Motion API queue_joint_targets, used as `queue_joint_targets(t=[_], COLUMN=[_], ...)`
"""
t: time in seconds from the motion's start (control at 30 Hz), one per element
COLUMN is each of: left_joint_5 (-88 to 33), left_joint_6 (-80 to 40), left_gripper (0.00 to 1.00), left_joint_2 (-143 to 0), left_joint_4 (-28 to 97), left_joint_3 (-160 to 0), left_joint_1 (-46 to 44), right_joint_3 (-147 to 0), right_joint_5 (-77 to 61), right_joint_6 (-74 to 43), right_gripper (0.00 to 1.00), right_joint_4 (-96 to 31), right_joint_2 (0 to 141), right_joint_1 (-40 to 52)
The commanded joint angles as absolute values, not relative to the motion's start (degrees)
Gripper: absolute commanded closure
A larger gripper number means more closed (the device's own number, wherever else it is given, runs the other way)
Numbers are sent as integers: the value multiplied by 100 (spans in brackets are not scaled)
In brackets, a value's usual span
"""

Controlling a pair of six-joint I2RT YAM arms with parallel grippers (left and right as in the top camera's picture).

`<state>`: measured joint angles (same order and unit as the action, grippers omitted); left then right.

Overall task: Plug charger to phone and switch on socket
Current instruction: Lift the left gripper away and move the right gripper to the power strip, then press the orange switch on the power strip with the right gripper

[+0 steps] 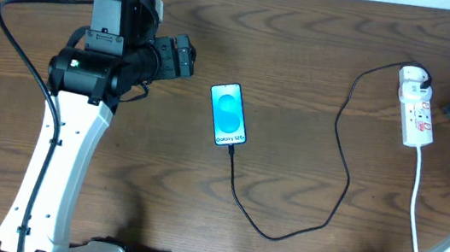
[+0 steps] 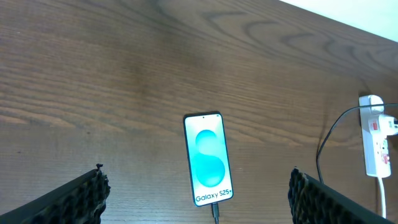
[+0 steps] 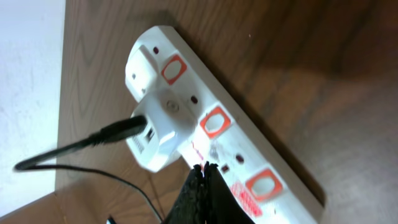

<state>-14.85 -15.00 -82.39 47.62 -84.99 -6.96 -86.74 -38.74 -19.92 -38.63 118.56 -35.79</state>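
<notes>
The phone [image 1: 228, 114] lies flat mid-table with its blue-teal screen up; it also shows in the left wrist view [image 2: 208, 158]. The black charger cable [image 1: 340, 170] has its tip in the phone's near end [image 2: 215, 210] and loops right to the white adapter [image 1: 412, 78] plugged into the socket [image 1: 417, 115]. My left gripper [image 2: 198, 194] is open, above the table left of the phone. My right gripper [image 3: 205, 169] is shut and empty, its tips above the table just right of the socket [image 3: 249, 155], near the red-orange switches [image 3: 215, 121].
The socket's thick white cord [image 1: 417, 201] runs toward the table's front edge. The left arm [image 1: 65, 132] stands over the left side of the table. The table's far edge meets a white wall [image 3: 28, 74] just behind the socket.
</notes>
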Motion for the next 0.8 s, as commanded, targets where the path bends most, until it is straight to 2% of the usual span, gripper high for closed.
queue_joint_targets(t=[0.0, 0.77], left_joint_5=[-1446, -1446], left_joint_6=[-1470, -1470], left_gripper=[6, 6], left_joint_2=[-8208, -8208], left_joint_4=[4772, 4772], left_joint_3=[-8541, -8541], left_joint_1=[-703, -703], right_joint_3=[-8777, -8757], right_joint_5=[-4010, -3035], right_joint_6=[-2058, -2316], right_gripper=[99, 99], right_joint_4=[-3636, -3214], right_joint_2=[12081, 12425], right_joint_1=[-3424, -2934])
